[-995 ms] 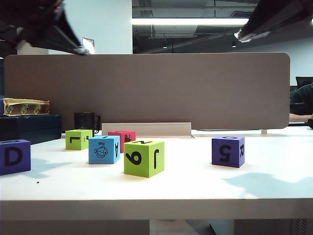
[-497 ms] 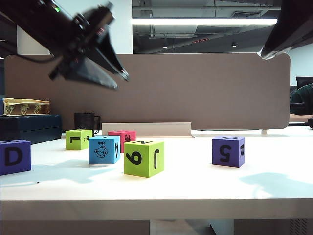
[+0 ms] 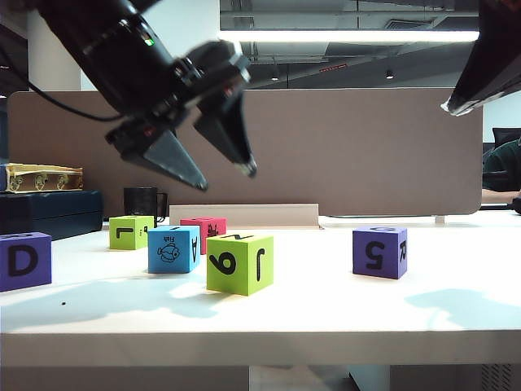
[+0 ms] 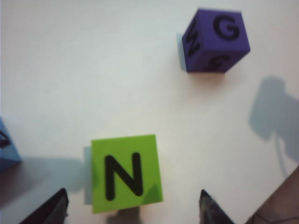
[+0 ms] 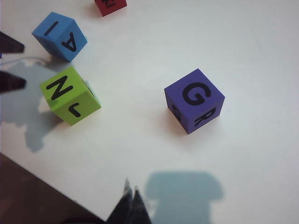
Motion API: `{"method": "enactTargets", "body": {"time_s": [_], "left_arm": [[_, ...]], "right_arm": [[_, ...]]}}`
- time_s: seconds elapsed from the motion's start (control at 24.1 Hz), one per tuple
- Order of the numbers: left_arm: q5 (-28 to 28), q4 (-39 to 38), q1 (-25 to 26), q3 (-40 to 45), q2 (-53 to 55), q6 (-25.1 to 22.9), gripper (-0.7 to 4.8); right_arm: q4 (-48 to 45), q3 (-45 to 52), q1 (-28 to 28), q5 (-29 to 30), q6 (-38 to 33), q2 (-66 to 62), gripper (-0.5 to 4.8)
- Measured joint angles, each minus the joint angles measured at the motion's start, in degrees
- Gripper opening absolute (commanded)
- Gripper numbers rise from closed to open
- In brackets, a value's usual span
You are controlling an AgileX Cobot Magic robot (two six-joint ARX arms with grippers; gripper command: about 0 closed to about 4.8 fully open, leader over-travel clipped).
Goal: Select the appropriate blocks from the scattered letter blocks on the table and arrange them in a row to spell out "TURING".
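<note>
N block (image 4: 126,173): we hang the left claw (image 3: 221,171) spread above it, ready to straddle.
Right claw (image 5: 131,198): pinched together, parked high above the surface (image 3: 326,301).

A ceiling strip light (image 3: 346,36) is glowing bright across the top of the exterior view, leaving the foreground arm dark and slightly blurred at upper left. Soft bluish shadows are falling on the white table (image 3: 326,301). The left wrist view is looking hazy and overexposed, its lower corners darkening.
</note>
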State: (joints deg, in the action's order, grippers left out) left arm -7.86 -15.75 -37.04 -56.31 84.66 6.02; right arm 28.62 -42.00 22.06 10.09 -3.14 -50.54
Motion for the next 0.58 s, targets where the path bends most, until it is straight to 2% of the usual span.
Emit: {"method": "enactTargets", "body": {"time_s": [0.12,0.21,0.33,0.58], "left_arm": [[0.4,-0.3,-0.8,0.0,2.4,0.0,3.55],[1.6,-0.3,-0.9,0.0,4.9,0.0,4.09],[4.3,-0.3,-0.9,0.0,7.0,0.0,4.10],[3.9,1.0,-0.8,0.0,7.0,0.0,4.09]], "right_arm": [[0.4,0.0,0.0,0.0,0.0,0.0,-0.01],[0.9,0.0,0.0,0.0,0.0,0.0,-0.01],[1.8,0.0,0.0,0.0,0.0,0.0,-0.01],[2.2,0.0,0.0,0.0,0.0,0.0,-0.01]]}}
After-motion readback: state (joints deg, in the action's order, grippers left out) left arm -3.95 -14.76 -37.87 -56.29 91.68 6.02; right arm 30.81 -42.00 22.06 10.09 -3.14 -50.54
